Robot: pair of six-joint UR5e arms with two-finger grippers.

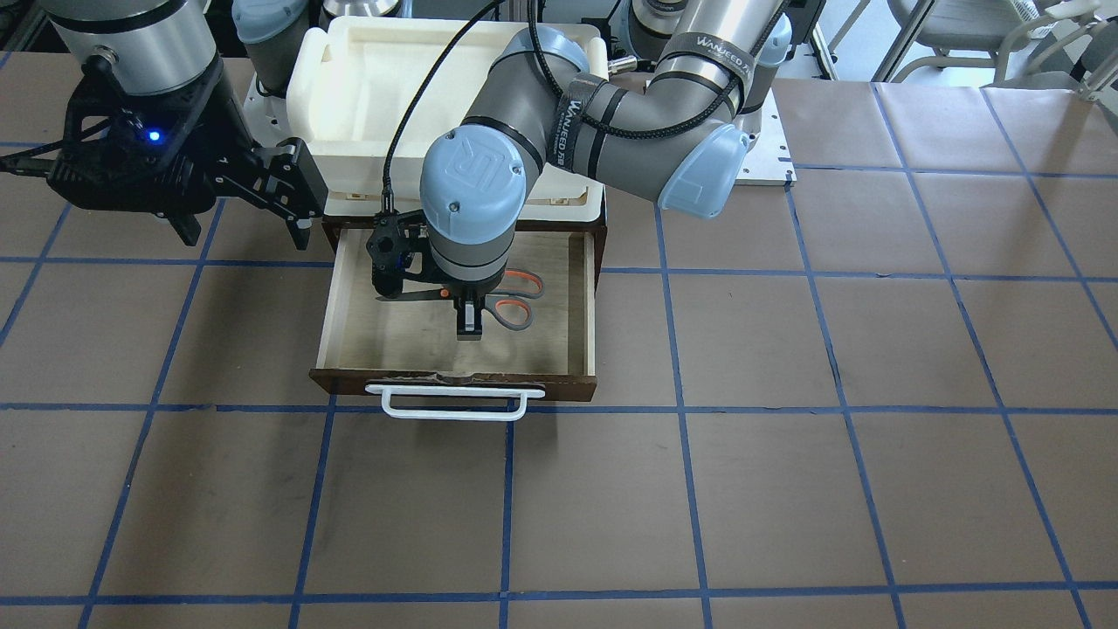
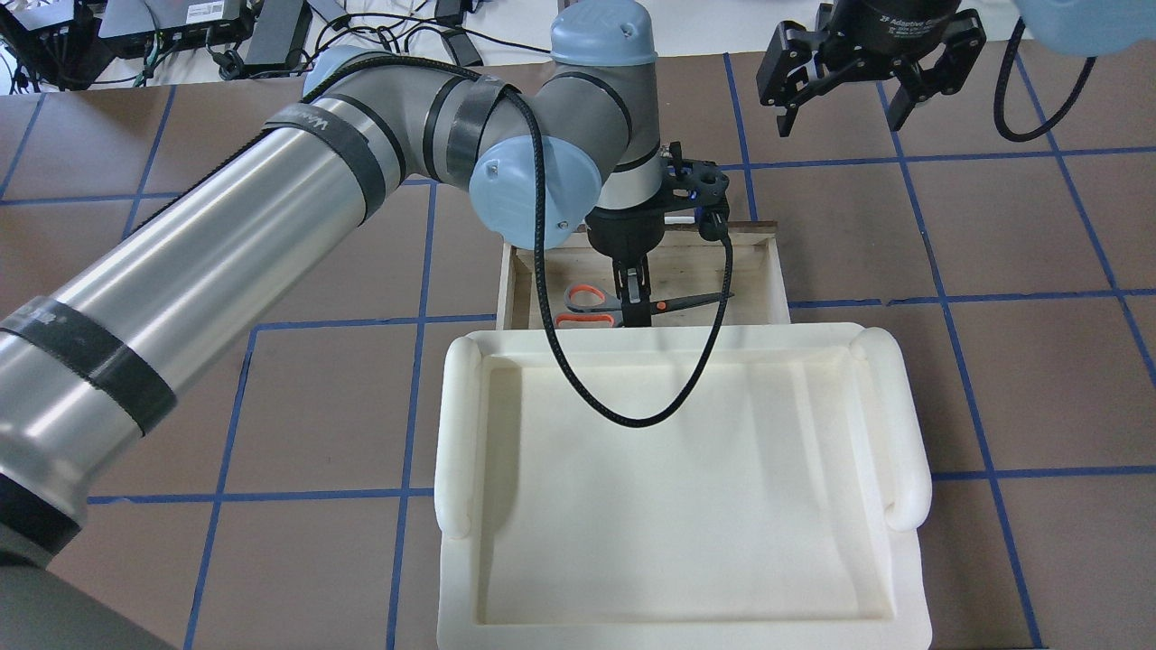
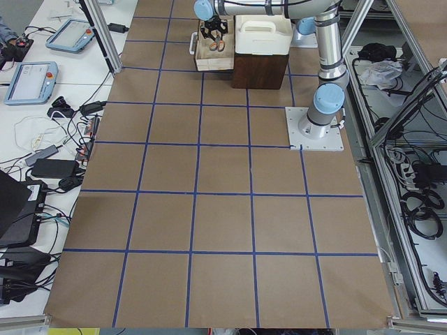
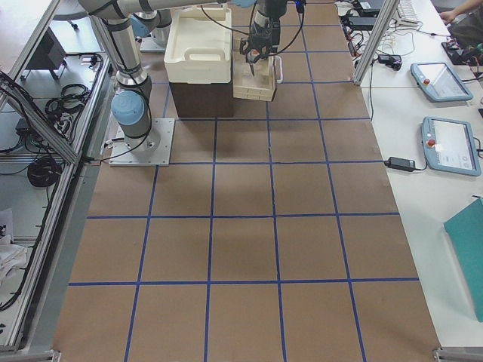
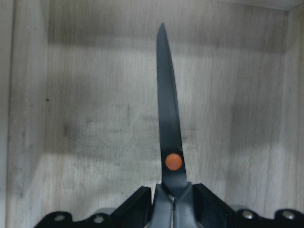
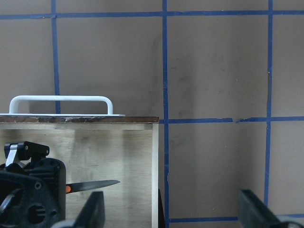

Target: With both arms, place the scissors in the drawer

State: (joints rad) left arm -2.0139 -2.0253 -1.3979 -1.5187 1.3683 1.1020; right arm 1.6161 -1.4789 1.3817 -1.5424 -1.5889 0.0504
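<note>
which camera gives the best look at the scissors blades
Left wrist-mounted: the scissors fill the frame, blades closed. Front-facing shows mostly the handles, overhead the pair small, right wrist only the blade tip; side views are too far.

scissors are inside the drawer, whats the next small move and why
Probably open the left gripper and let go: it is shut on the scissors just behind the orange pivot, and they lie level, wholly inside the open drawer, close to its floor. The right gripper hangs open, off to the side.
</note>
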